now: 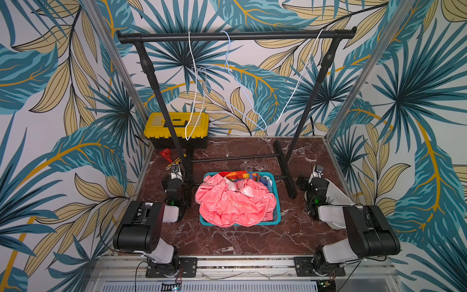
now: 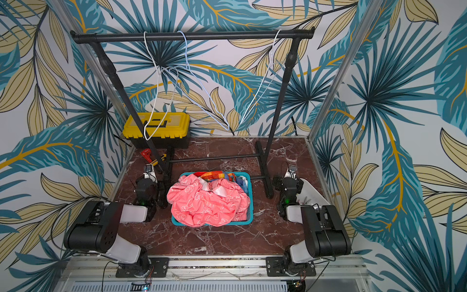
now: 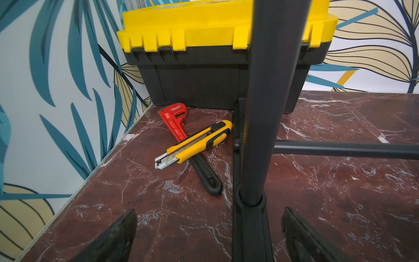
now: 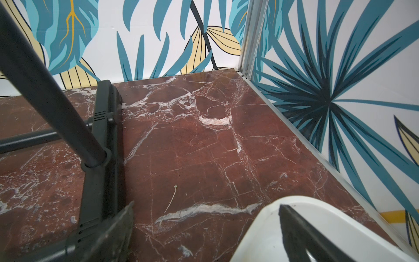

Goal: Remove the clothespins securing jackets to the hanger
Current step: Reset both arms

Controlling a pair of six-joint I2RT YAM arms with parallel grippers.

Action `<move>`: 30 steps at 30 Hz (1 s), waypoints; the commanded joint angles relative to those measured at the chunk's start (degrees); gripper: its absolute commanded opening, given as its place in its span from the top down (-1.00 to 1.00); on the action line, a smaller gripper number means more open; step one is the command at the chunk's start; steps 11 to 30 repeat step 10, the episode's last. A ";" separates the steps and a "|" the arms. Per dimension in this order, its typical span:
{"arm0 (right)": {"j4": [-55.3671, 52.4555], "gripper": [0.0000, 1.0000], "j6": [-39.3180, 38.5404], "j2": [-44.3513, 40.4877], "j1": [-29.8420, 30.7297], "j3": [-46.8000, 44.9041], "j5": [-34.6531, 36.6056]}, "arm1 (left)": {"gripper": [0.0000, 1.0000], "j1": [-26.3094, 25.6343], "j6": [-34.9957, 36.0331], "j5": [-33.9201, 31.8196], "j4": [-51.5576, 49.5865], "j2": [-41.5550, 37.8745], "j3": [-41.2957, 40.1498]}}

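Three bare wire hangers point(image 1: 194, 83) point(image 1: 249, 101) point(image 1: 300, 78) hang from the black rack bar point(image 1: 265, 35); no jacket or clothespin is on them. The jackets lie heaped in a teal basket point(image 1: 278, 215): the pink one with white bear prints point(image 1: 235, 202) on top, the rainbow-striped one point(image 1: 237, 175) behind it. A few small clothespins point(image 2: 305, 201) show faintly in the white tray point(image 2: 312, 194). My left gripper point(image 3: 208, 226) is open low over the table, with the rack's left foot point(image 3: 250, 226) between its fingers. My right gripper point(image 4: 206, 224) is open and empty, one finger point(image 4: 294, 229) over the tray point(image 4: 340, 217).
A yellow and black toolbox point(image 1: 177, 126) stands at the back left. In front of it lie a red wrench point(image 3: 174, 122) and a yellow utility knife point(image 3: 195, 140). The rack's right foot point(image 4: 102, 158) and crossbar point(image 1: 235, 158) run across the marble table point(image 1: 240, 240).
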 commanded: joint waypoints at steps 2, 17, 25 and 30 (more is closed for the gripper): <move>0.71 -0.99 -0.56 -0.11 -0.05 0.25 -0.20 | -0.99 0.04 0.49 0.50 0.92 -0.03 0.52; -0.24 -0.99 -0.77 -0.25 -0.67 0.57 -3.10 | -0.99 0.08 0.51 0.51 0.91 -0.01 0.52; -0.24 -0.99 -0.77 -0.25 -0.67 0.57 -3.10 | -0.99 0.08 0.51 0.51 0.91 -0.01 0.52; -0.24 -0.99 -0.77 -0.25 -0.67 0.57 -3.10 | -0.99 0.08 0.51 0.51 0.91 -0.01 0.52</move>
